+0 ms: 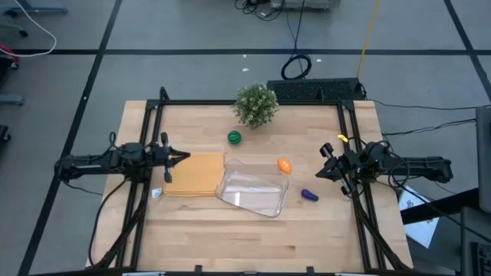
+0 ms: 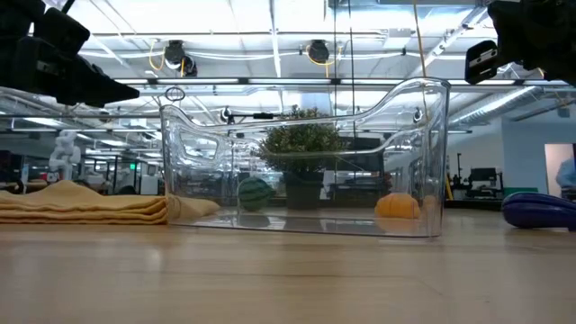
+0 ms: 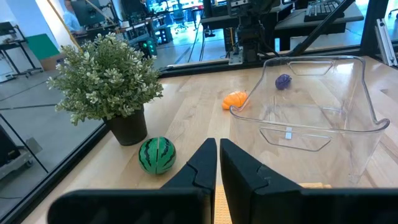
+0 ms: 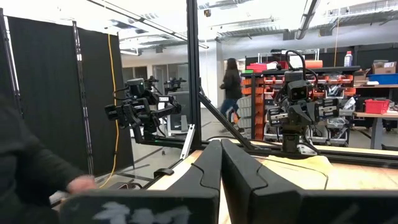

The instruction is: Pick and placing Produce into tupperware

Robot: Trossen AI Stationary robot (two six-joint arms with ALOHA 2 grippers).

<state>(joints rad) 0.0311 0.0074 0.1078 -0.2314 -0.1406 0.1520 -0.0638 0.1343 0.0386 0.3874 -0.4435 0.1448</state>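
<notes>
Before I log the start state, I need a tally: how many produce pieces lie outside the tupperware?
3, none hidden. The green piece sits by the potted plant. The orange piece lies at the tupperware rim. The purple piece lies nearest the right gripper.

Light wooden surface [image 1: 253, 234], carrying clear tupperware [image 1: 253, 192] at centre, tan mat [image 1: 193, 174] touching its side, potted plant [image 1: 255, 105], green piece [image 1: 234, 137], orange piece [image 1: 285, 165], purple piece [image 1: 309, 195].

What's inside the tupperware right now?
Nothing. The tupperware is empty; its clear walls hide nothing. The green piece, orange piece and purple piece all lie outside it on the table; the orange one sits beside its rim.
</notes>
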